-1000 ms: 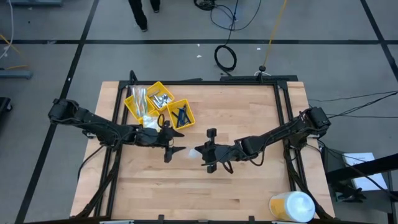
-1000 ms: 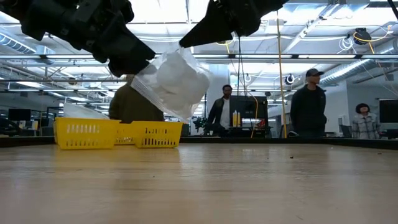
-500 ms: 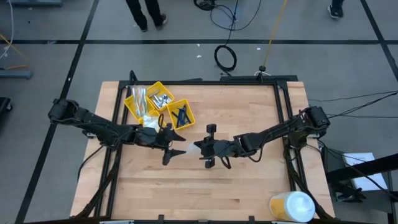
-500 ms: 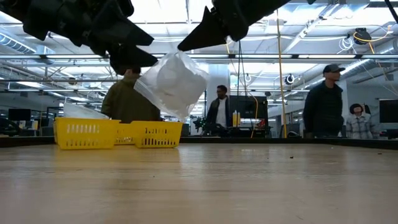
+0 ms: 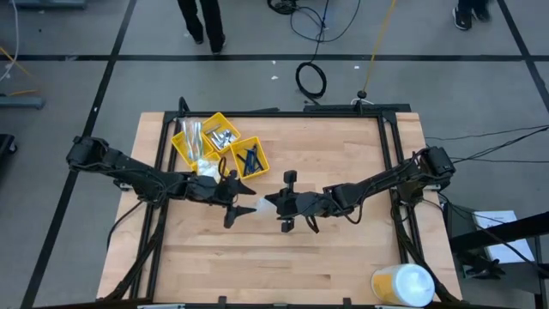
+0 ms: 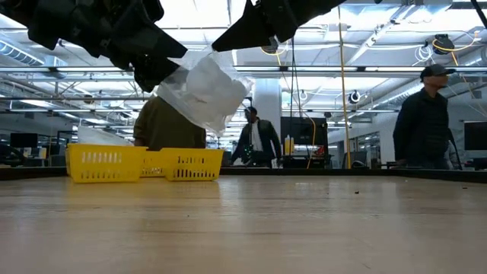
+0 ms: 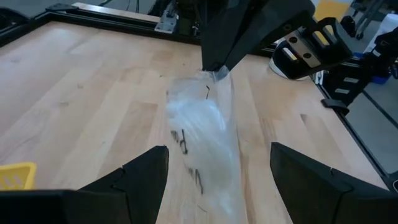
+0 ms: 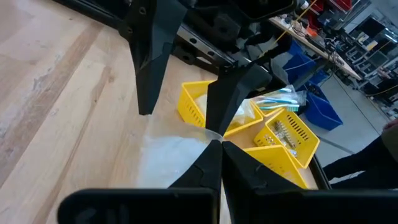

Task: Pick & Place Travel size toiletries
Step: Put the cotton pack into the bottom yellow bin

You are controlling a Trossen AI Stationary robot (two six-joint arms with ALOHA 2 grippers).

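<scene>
A small clear bag of white fluffy lumps [image 6: 204,90] hangs in the air above the table's middle, with my right gripper [image 5: 273,204] shut on it. My left gripper [image 5: 241,207] faces it from the table's left and is open. Its two fingers [image 7: 144,179] stand on either side of the bag's lower part [image 7: 205,143]. I cannot tell whether they touch it. Other toiletries lie in the yellow tray [image 5: 219,146]: dark blue sticks [image 5: 250,159], silvery packets [image 5: 221,136] and another clear bag [image 5: 202,165]. My right gripper pinches the bag's upper edge [image 7: 215,76] between its two shut fingertips [image 8: 216,158]. The fingers come from the table's right, slanting a little downward. The bag hangs below and beyond them, tilted toward my left gripper, clear of the table.
The yellow compartment tray [image 6: 144,164] stands at the table's far left. A large white-and-yellow round container [image 5: 403,285] stands at the near right corner. People [image 6: 422,118] stand in the room behind the table. Bare wood lies under both grippers.
The bag, held by my right gripper, has shifted a little toward my left gripper and slightly up, so it now reaches farther between the left gripper's open fingers. Neither gripper has opened or shut.
</scene>
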